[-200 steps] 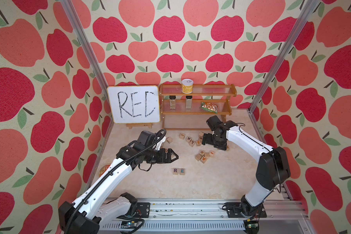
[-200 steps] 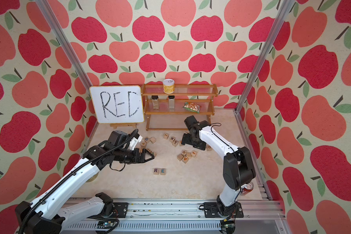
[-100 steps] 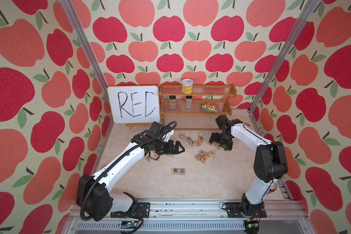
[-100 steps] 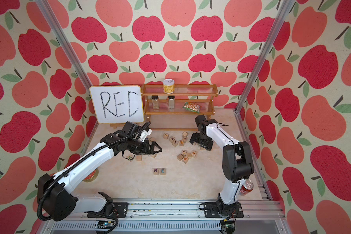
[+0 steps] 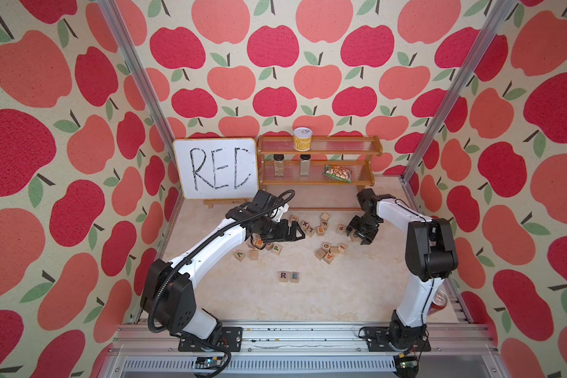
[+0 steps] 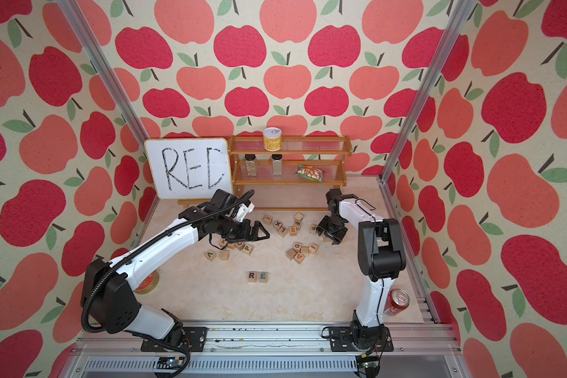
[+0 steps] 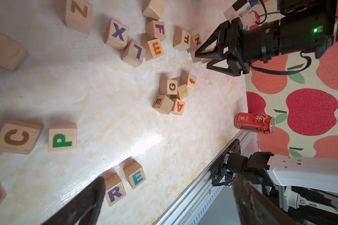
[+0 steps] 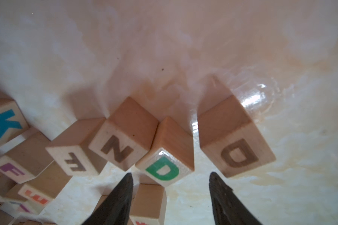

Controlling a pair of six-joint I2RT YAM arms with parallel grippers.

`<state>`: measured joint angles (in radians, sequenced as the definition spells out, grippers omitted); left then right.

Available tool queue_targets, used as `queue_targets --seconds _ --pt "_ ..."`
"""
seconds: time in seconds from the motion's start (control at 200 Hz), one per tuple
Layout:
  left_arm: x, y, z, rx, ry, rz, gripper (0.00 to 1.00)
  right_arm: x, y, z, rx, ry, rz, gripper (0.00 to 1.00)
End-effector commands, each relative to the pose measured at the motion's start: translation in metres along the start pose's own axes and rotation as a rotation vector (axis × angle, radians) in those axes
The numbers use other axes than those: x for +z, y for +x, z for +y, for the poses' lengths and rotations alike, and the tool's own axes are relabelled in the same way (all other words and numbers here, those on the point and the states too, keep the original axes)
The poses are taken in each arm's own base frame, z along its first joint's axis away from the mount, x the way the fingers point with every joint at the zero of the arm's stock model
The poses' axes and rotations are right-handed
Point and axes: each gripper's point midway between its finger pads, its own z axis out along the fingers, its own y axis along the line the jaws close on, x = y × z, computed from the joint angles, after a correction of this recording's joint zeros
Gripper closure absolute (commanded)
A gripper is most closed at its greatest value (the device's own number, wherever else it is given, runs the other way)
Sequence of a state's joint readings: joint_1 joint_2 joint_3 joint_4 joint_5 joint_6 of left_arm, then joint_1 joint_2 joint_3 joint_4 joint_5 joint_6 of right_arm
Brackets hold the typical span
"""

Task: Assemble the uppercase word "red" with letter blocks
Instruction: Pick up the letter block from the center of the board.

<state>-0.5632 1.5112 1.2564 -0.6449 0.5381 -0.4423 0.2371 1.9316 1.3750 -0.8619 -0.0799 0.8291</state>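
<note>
Right pincer (image 8: 171,174) hangs spread, fingertips either side of the green D block (image 8: 164,169), which I see corner-on, letter up. An N block (image 8: 117,150) touches it; a brown D block (image 8: 238,153) crowds the other side. R block (image 5: 283,276) and E block (image 5: 294,277) sit side by side, well apart from it.

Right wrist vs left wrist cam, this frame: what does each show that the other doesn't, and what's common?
Right wrist only: the green D block, letter readable, sits between the fingers of the right gripper, which is open with a gap on each side. A brown D block is beside it.
Left wrist only: the R block and E block side by side, a red can, and the left gripper, open.
Both: the right gripper, the brown N block and the purple F block.
</note>
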Motion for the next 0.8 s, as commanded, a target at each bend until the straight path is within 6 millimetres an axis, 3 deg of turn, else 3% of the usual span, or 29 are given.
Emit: queue_targets --seconds 0.0,0.355,0.795 --pt "-0.002 -0.01 -0.007 0.036 0.002 -0.029 0.01 0.011 0.002 0.001 0.053 -0.014 0.043 0.36" --pt "0.004 -0.005 -0.004 0.023 -0.012 -0.021 0.01 0.025 -0.009 -0.003 0.126 -0.001 0.067 0.35" --pt "0.007 -0.002 -0.004 0.023 -0.021 -0.012 0.01 0.021 -0.016 -0.013 0.171 0.076 0.052 0.41"
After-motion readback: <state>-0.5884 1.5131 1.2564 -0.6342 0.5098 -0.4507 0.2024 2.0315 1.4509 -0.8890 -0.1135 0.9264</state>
